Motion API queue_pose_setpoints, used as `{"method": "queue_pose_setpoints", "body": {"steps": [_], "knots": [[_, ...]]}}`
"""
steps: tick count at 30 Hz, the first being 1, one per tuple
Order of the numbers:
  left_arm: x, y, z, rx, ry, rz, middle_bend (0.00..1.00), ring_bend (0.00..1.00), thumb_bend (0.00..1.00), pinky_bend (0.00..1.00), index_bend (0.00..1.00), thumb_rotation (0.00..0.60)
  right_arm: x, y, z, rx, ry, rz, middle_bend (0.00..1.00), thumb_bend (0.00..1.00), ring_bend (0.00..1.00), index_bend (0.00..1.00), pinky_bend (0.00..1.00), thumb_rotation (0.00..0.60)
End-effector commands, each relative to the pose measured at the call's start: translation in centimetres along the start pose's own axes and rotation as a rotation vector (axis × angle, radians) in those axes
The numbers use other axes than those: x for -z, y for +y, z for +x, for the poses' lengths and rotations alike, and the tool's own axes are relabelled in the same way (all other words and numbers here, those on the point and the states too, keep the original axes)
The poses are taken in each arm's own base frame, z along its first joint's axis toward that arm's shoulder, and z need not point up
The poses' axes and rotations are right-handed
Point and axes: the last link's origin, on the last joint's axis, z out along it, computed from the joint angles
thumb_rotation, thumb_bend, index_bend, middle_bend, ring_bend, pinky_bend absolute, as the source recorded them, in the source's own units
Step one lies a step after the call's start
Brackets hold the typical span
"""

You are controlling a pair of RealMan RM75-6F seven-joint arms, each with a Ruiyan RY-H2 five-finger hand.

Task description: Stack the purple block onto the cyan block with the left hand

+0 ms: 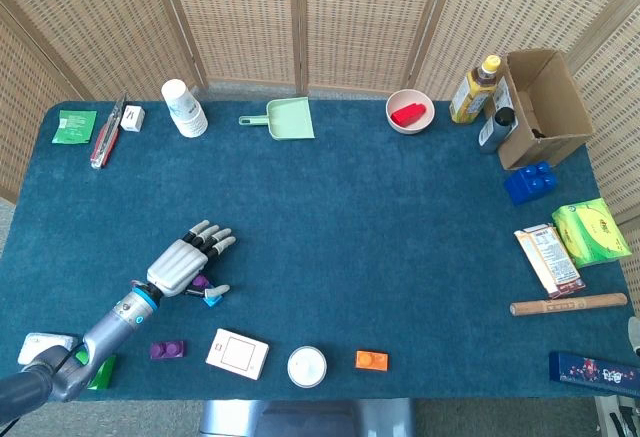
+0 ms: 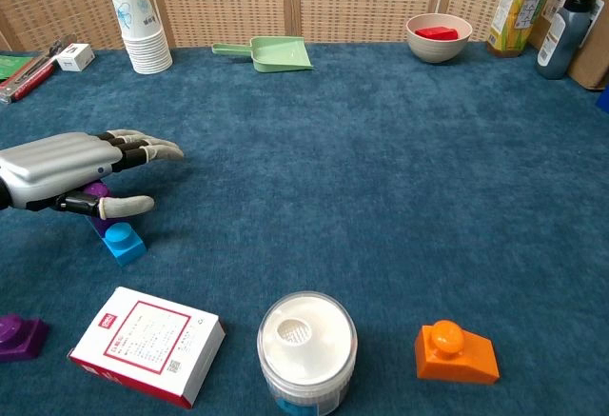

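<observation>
A small cyan block (image 2: 124,242) sits on the blue cloth at the front left, also visible in the head view (image 1: 212,299). A purple block (image 2: 97,190) sits on its far end, mostly hidden under my left hand (image 2: 67,164). That hand hovers low over both blocks with fingers stretched out and apart. Its thumb (image 2: 124,206) lies just above the cyan block. In the head view the left hand (image 1: 185,265) covers most of the purple block (image 1: 200,282). I see no finger closed around either block. The right hand just shows at the right edge of the head view.
A second purple block (image 2: 19,332), a white card box (image 2: 147,345), a white-lidded jar (image 2: 306,338) and an orange block (image 2: 455,349) line the front edge. A green block (image 1: 98,370) lies by my left forearm. Cups (image 1: 184,107), a dustpan (image 1: 285,118) and a bowl (image 1: 410,111) stand far back.
</observation>
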Motion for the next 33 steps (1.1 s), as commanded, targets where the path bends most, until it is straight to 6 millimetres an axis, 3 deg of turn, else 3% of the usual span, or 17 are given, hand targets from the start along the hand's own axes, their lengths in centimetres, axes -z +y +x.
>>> {"method": "queue_pose_setpoints", "body": {"steps": [1, 10, 25, 33], "knots": [[-0.1, -0.2, 1.1, 0.041, 0.062, 0.009, 0.0, 0.0, 0.24, 0.0, 0.0, 0.0, 0.0, 0.0, 0.0, 0.002, -0.002, -0.001, 0.29, 0.34, 0.11, 0.38, 0.22, 0.6], [0.7, -1.6, 4.8, 0.113, 0.168, 0.047, 0.0, 0.0, 0.24, 0.0, 0.0, 0.001, -0.3, -0.1, 0.1, -0.003, 0.001, 0.003, 0.29, 0.34, 0.11, 0.38, 0.22, 0.6], [4.0, -2.5, 7.9, 0.123, 0.242, 0.085, 0.0, 0.0, 0.24, 0.0, 0.03, 0.0, -1.3, -1.3, -0.7, 0.004, -0.017, 0.045, 0.29, 0.34, 0.11, 0.38, 0.22, 0.6], [5.5, -3.4, 8.6, 0.116, 0.264, 0.129, 0.0, 0.0, 0.24, 0.0, 0.04, 0.0, -1.7, -1.6, -0.9, 0.013, -0.026, 0.052, 0.29, 0.34, 0.11, 0.38, 0.22, 0.6]]}}
